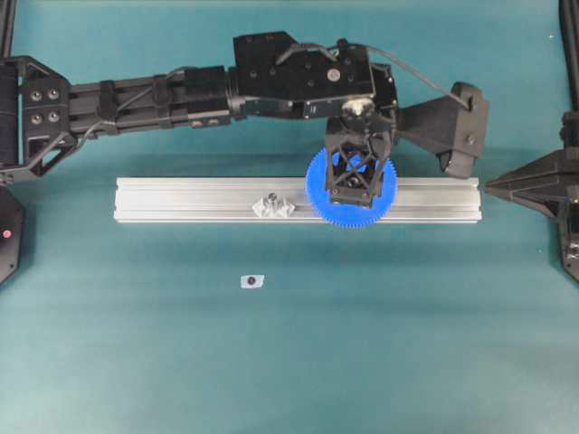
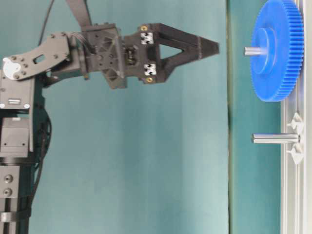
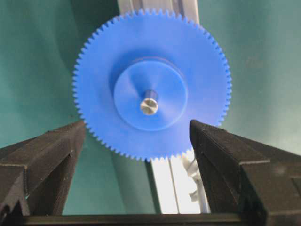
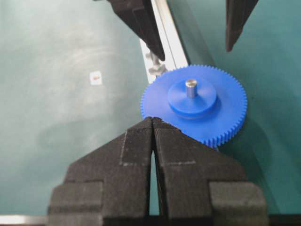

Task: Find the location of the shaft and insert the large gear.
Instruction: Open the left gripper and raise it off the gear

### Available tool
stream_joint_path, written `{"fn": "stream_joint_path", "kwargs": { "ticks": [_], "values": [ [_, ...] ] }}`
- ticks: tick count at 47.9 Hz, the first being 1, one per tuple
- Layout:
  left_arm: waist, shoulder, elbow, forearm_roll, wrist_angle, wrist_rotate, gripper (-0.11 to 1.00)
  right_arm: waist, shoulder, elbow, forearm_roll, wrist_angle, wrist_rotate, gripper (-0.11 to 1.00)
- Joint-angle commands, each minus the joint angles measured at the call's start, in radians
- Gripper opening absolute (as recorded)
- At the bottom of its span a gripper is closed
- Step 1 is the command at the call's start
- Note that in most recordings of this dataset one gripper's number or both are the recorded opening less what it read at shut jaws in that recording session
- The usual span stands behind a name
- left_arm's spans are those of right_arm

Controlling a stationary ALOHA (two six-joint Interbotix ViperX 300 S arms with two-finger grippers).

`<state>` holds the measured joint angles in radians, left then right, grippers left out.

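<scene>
Large gear (image 3: pixel 151 77): seated flat on the aluminium rail (image 1: pixel 181 200), a metal pin (image 3: pixel 149 105) standing up through its hub
Shaft (image 2: pixel 275 138): mounted upright on the rail beside the gear, bare
Left gripper (image 3: pixel 137 146): held above the gear, jaws spread wide, nothing gripped
Right gripper (image 4: pixel 154 123): jaws pressed together, empty

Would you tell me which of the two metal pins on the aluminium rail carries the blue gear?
The pin under the open left gripper, poking through the large gear hub. The other pin, between clear mounts, stands bare.
</scene>
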<state>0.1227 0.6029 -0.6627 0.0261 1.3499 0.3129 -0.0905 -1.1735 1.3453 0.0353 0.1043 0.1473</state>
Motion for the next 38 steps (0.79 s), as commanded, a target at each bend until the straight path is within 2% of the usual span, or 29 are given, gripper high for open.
{"fn": "stream_joint_path", "kwargs": {
  "ticks": [1, 9, 21, 38],
  "values": [
    [-0.003, -0.025, -0.041, 0.002, 0.009, -0.002, 0.87, -0.003, 0.008, -0.014, 0.000, -0.005, 0.008, 0.00],
    [-0.003, -0.026, -0.071, 0.002, 0.048, -0.012, 0.87, -0.003, 0.008, -0.012, 0.000, -0.006, 0.008, 0.00],
    [-0.009, -0.035, -0.114, 0.002, 0.064, -0.063, 0.87, -0.003, 0.006, -0.014, -0.002, -0.006, 0.009, 0.00],
    [-0.014, -0.040, -0.104, 0.002, 0.060, -0.074, 0.86, -0.003, 0.006, -0.015, 0.000, -0.006, 0.009, 0.00]
  ]
}}
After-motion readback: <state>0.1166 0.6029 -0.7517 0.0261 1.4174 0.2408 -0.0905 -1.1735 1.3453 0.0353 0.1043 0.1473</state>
